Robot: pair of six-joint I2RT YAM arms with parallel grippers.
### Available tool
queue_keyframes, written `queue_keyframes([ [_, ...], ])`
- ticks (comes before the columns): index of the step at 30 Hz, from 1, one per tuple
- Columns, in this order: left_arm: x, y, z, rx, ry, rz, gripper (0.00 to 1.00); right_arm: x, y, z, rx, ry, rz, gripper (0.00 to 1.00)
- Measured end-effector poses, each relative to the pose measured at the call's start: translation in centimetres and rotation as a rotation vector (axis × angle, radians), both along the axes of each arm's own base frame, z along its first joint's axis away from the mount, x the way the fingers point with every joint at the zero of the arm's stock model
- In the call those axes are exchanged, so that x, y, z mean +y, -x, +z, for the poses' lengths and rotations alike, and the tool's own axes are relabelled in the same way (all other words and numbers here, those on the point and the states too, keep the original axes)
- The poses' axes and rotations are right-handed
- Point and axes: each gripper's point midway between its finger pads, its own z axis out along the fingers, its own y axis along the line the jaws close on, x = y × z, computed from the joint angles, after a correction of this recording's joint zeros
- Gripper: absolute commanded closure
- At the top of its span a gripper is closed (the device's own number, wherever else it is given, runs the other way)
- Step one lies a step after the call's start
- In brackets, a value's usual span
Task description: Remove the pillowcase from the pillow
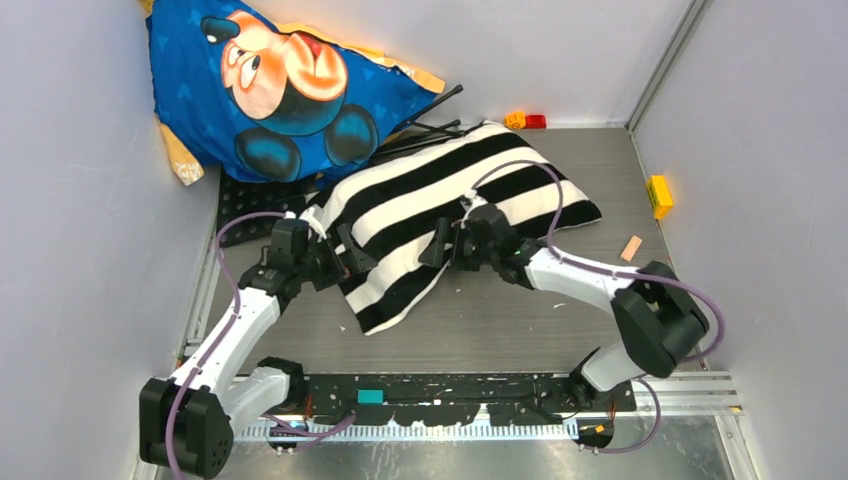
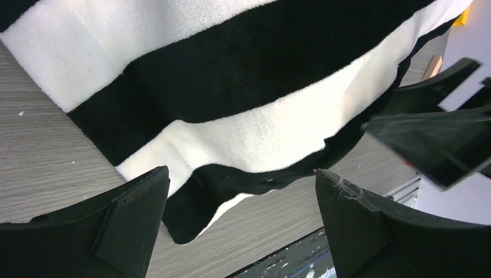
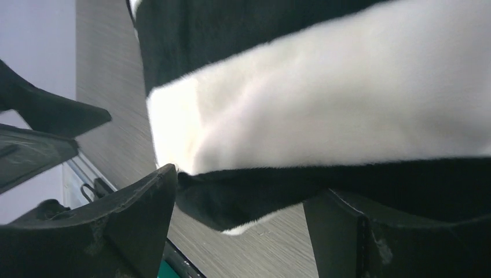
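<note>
Left hand (image 2: 240,174) and right hand (image 3: 240,185) both sit spread astride the near edge of the striped pillowcase (image 1: 450,190) on the desk (image 1: 520,320), seemingly lining up to pinch it.

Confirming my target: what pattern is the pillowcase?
The soft fabric pillowcase has broad black and cream-white stripes; top external view.

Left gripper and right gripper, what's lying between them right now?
The near end of the striped pillowcase lies between the left gripper and the right gripper; the top external view shows it.
</note>
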Motion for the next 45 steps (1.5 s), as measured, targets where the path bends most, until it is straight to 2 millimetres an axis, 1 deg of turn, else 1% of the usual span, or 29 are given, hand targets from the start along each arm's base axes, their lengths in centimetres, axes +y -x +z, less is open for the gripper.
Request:
queue_keyframes([
  [2,-0.3,0.2,0.0,0.002,0.004,-0.011,0.0,-1.4,-0.6,1.4,-0.018,-0.005,-0.026,0.17],
  [4,-0.7,0.4,0.0,0.002,0.004,-0.026,0.0,-3.9,-1.8,3.4,-0.047,-0.017,-0.085,0.16],
  [6,-1.8,1.0,-0.1,0.002,-0.008,-0.064,0.0,-6.9,-3.2,5.4,-0.086,-0.027,-0.159,0.15],
  [7,-2.5,1.4,-0.2,0.0,-0.021,-0.092,0.0,-8.9,-4.0,6.4,-0.104,-0.031,-0.211,0.14],
  [9,-4.3,2.3,-0.1,-0.013,-0.056,-0.159,0.0,-12.5,-5.0,7.6,-0.125,-0.023,-0.308,0.1],
  [10,-5.1,2.6,0.0,-0.024,-0.076,-0.19,0.0,-14.6,-5.4,7.8,-0.127,-0.009,-0.371,0.09],
  [12,-6.3,2.8,0.6,-0.058,-0.13,-0.242,0.0,-18.6,-5.9,7.7,-0.113,0.03,-0.499,0.09],
  [15,-8.0,2.2,2.1,-0.136,-0.231,-0.305,0.0,-23.0,-6.1,6.5,-0.061,0.072,-0.646,0.07],
  [17,-8.8,1.8,2.6,-0.18,-0.299,-0.336,0.0,-25.3,-6.0,5.4,-0.016,0.08,-0.725,0.07],
  [19,-9.6,1.5,2.5,-0.222,-0.383,-0.368,0.0,-27.7,-5.8,4.0,0.032,0.08,-0.806,0.07],
  [21,-10.5,1.9,1.7,-0.245,-0.462,-0.416,0.0,-29.4,-5.7,2.7,0.076,0.078,-0.868,0.07],
  [22,-10.9,2.2,1.0,-0.25,-0.508,-0.45,0.0,-30.2,-5.6,2.0,0.101,0.076,-0.899,0.06],
  [25,-11.7,3.1,-1.4,-0.23,-0.608,-0.524,0.0,-31.7,-5.8,0.4,0.154,0.068,-0.949,0.05],
  [26,-11.5,3.1,-2.2,-0.218,-0.643,-0.539,0.0,-32.1,-6.1,0.0,0.161,0.059,-0.96,0.04],
  [28,-11.0,2.9,-3.3,-0.197,-0.689,-0.54,0.0,-32.6,-6.7,-0.7,0.183,0.033,-0.975,0.01],
  [33,-10.1,2.1,-3.7,-0.203,-0.75,-0.501,0.0,-33.8,-8.3,-2.1,0.21,-0.01,-1.02,0.01],
  [36,-9.6,1.7,-4.0,-0.202,-0.783,-0.477,0.0,-34.2,-9.6,-2.2,0.202,-0.027,-1.032,0.01],
  [39,-9.2,1.3,-4.8,-0.183,-0.812,-0.463,0.01,-34.6,-11.7,-2.1,0.184,-0.036,-1.035,0.01],
  [40,-9.1,1.2,-5.1,-0.176,-0.821,-0.46,0.04,-34.8,-12.2,-2.2,0.179,-0.039,-1.036,0.02],
  [41,-9.0,1.1,-5.3,-0.171,-0.828,-0.458,0.09,-35.0,-12.9,-2.2,0.17,-0.042,-1.038,0.03],
  [42,-9.0,1.1,-5.5,-0.169,-0.832,-0.455,0.18,-35.1,-13.5,-2.4,0.163,-0.046,-1.04,0.04],
  [44,-9.0,0.9,-5.5,-0.17,-0.828,-0.447,0.42,-35.2,-14.3,-3.0,0.156,-0.058,-1.047,0.08],
  [45,-9.1,0.7,-5.4,-0.176,-0.825,-0.442,0.52,-35.3,-14.6,-3.4,0.158,-0.063,-1.047,0.12],
])
